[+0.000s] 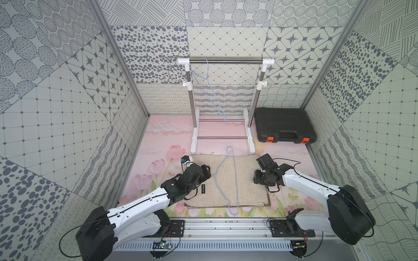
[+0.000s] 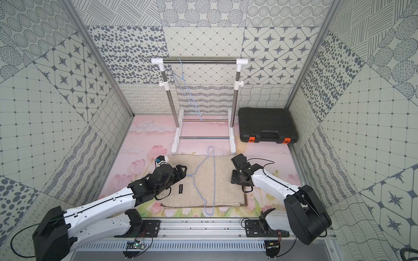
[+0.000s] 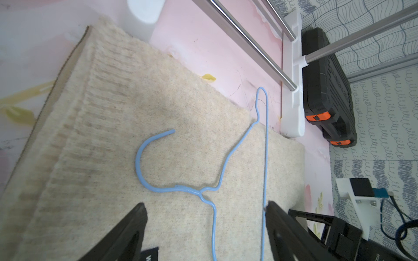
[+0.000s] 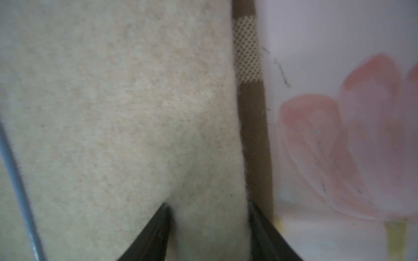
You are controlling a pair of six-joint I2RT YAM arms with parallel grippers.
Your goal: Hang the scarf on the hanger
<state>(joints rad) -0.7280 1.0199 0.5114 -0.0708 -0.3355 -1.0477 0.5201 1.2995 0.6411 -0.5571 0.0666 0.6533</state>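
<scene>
Scarf (image 1: 245, 180), beige and folded into a flat rectangle, lies on the pink flowered mat (image 1: 158, 140) between the two arms. Hanger (image 1: 235, 178), of thin blue wire, rests flat on top of the scarf, its hook toward the scarf's left side and its two ends reaching past the scarf's near and far edges. Left gripper (image 3: 204, 204) hovers over the scarf's left part, jaws wide apart, with the hanger's twisted neck just ahead of the gap; both fingertips are clear of the hanger's straight bar, not touching it. Right gripper (image 4: 209, 204) points down at the scarf's right edge, where a brown border (image 4: 253, 135) shows. Its jaws stand part-way apart with a strip of that edge between them, and whether they clamp the cloth cannot be told. Small black label (image 1: 203, 189) sits near the scarf's left edge. Beyond the scarf's far edge stands a clothes rack (image 1: 226, 61) with a second hanger (image 1: 206, 67) on its rail. Black case (image 1: 285, 124) with orange latches lies beyond the scarf's far right corner.
</scene>
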